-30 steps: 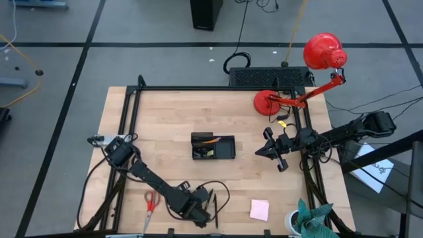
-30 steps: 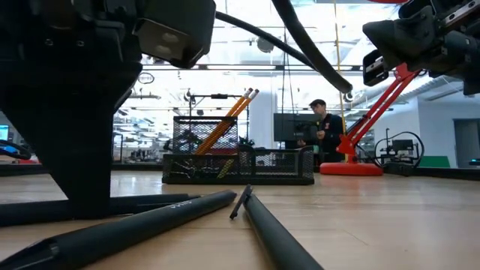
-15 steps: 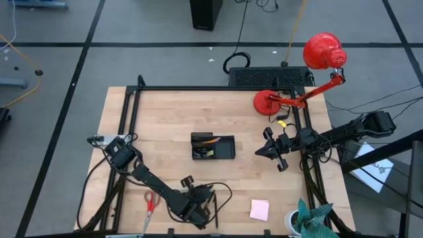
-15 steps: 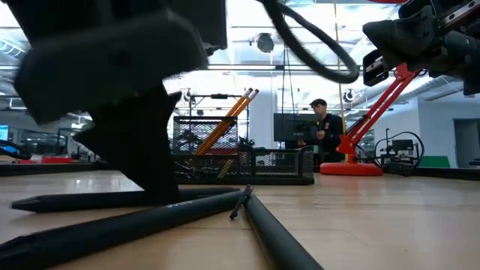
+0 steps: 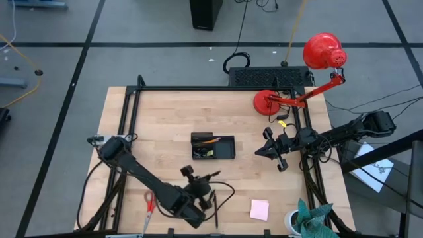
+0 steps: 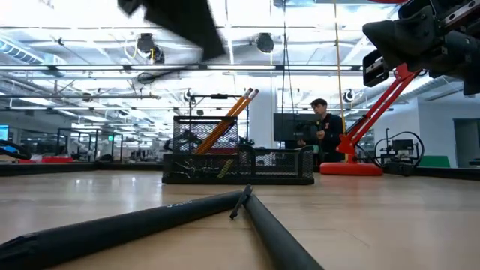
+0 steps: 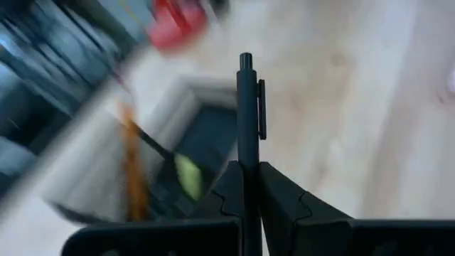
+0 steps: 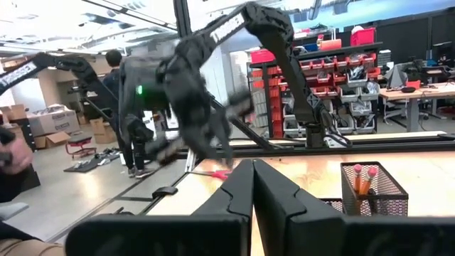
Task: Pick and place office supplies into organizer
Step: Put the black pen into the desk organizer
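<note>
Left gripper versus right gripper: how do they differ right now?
The left gripper is clamped on a black pen above the table's near edge; the right gripper holds nothing, beside the organizer. The left shows motion blur, the right looks sharp. Both are shut.

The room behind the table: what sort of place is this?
Probably a robotics lab or workshop: red parts bins on shelving, work desks with chairs, another robot arm, and a person standing nearby.
</note>
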